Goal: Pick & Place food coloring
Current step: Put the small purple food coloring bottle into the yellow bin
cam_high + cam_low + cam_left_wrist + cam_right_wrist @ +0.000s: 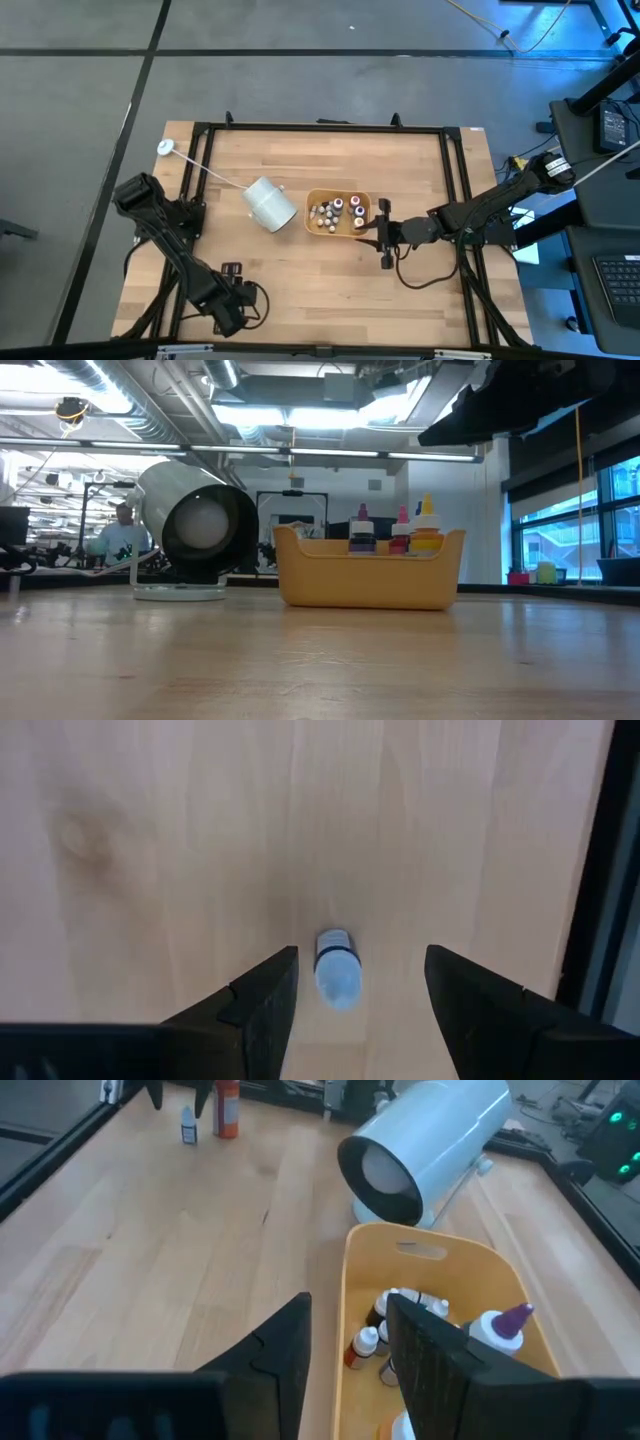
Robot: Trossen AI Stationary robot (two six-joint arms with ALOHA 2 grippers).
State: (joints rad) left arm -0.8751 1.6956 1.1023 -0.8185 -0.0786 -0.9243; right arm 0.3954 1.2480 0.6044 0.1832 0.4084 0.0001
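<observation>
The left arm folds down along the table's left side, and its left gripper [232,312] sits low near the front-left corner, pointing straight down at the wood. In the left wrist view its two dark fingers [262,1005] stand wide apart, one on each side of a small whitish bottle with a dark band [336,966]; neither finger touches it and nothing is held. That bottle stands upright on the bare table [300,280], its cap up toward the gripper. The table's dark frame edge [600,900] runs close by.

The right arm reaches in from the table's right edge, stretched nearly level toward the middle. The right gripper [382,236] hangs at the right-hand rim of the orange tray [318,196]. In the right wrist view its fingers [425,1355] are set narrowly apart, and small bottles in the tray can be seen through the gap, not held.

The food coloring bottles [336,213] stand mostly upright inside the tray, caps up; a few tips show above its rim in the low view. The white lamp stands on its base just left of the tray, mouth toward the tray. The small bottle under the left gripper and a larger red-orange one stand far across the table in the right wrist view. Open wood lies in front of the tray and toward the back edge.
</observation>
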